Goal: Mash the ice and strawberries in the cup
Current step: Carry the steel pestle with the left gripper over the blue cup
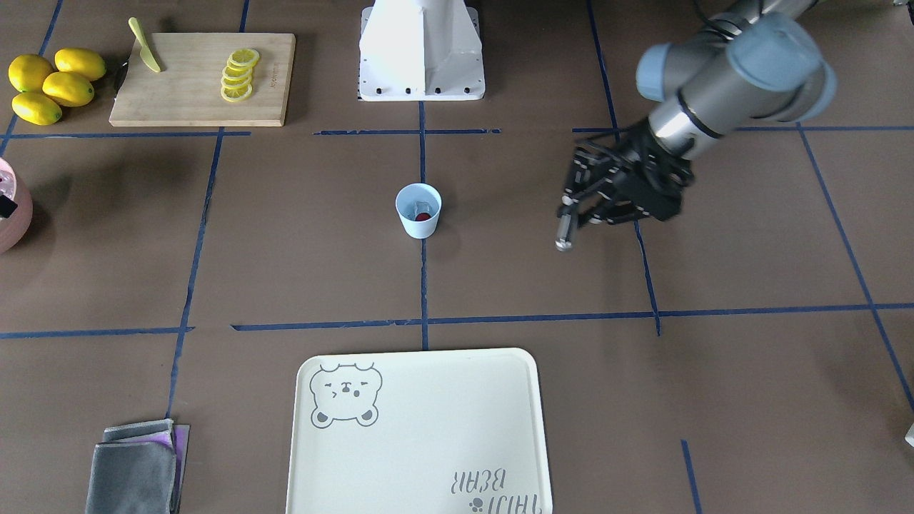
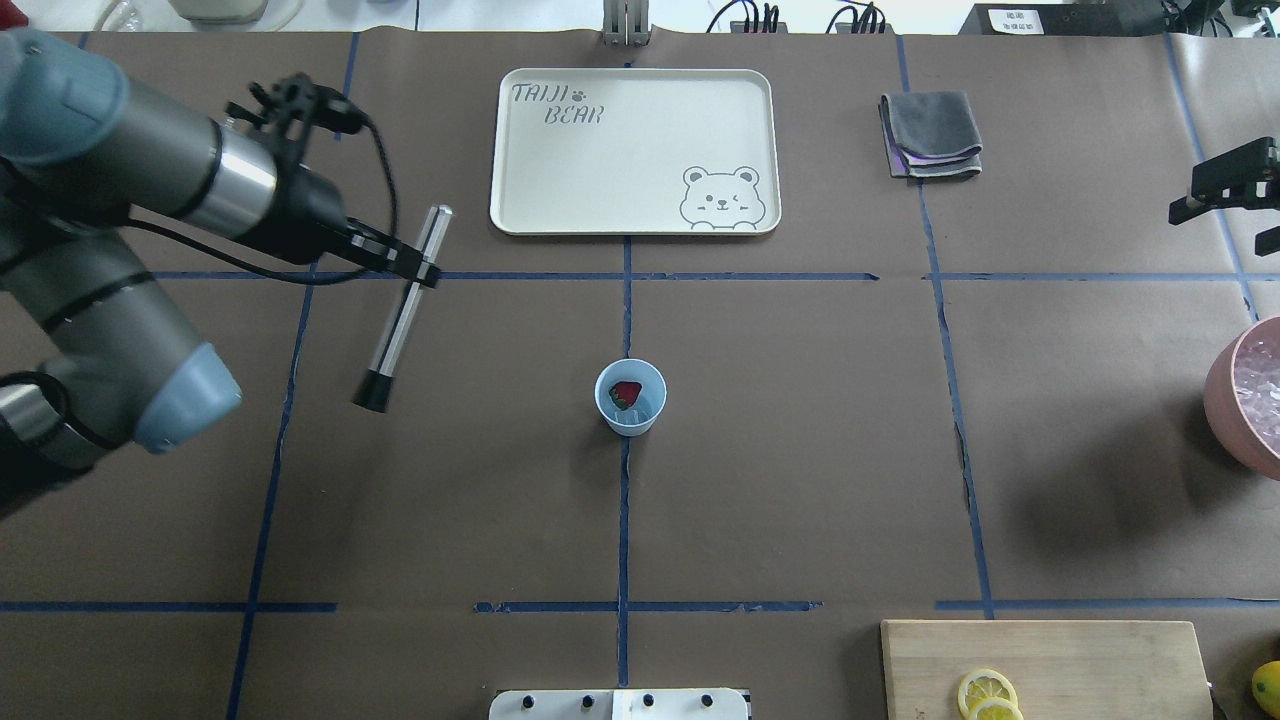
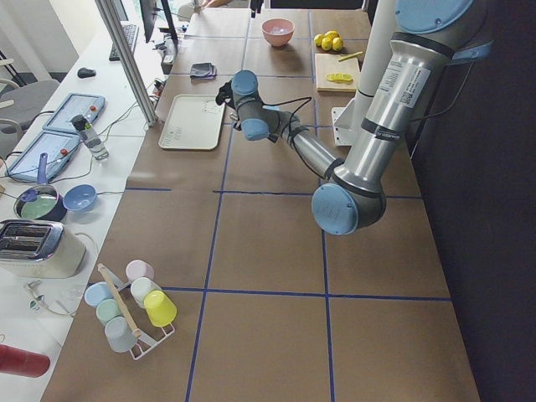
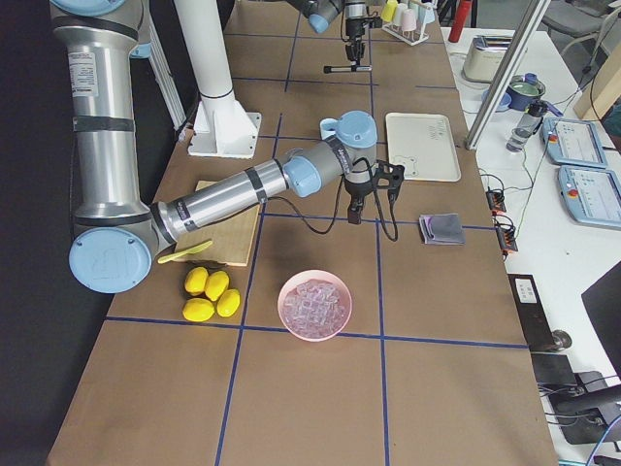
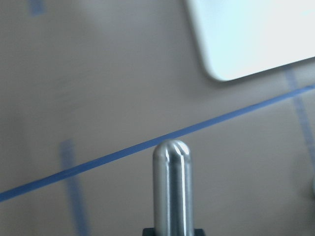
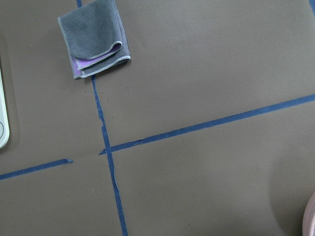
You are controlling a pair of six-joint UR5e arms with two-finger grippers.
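The left gripper [image 2: 415, 268] is shut tight on one shiny metal stick [image 2: 395, 335], and it holds the stick near the middle. The stick has a round silver end and a black end, and it lies slanted. The stick and gripper are well apart from the cup [image 2: 628, 425], off to the robot's left side. There is one small pale-blue cup, and it stands upright in the middle of the brown table [image 2: 800, 450], right on a blue tape line. Inside the cup is one little red strawberry [image 2: 626, 393] next to some clear ice [image 1: 416, 208]; the ice bits are too small to count. Past the cup, on the far side from the robot, lies one pale tray [image 2: 600, 170] with a bear drawn on it. Near the tray is one folded grey cloth [image 2: 930, 125] with a purple edge. The right gripper [image 2: 1225, 185] hangs at the robot's right side, and it is open. Near it stands one pink bowl [image 2: 1225, 400] full of ice. Close to the robot is one wooden board [image 1: 193, 93] with a row of lemon slices [image 1: 239, 75] and one yellow-green knife [image 1: 145, 46] on it. Beside the board lie four whole lemons [image 1: 53, 86].
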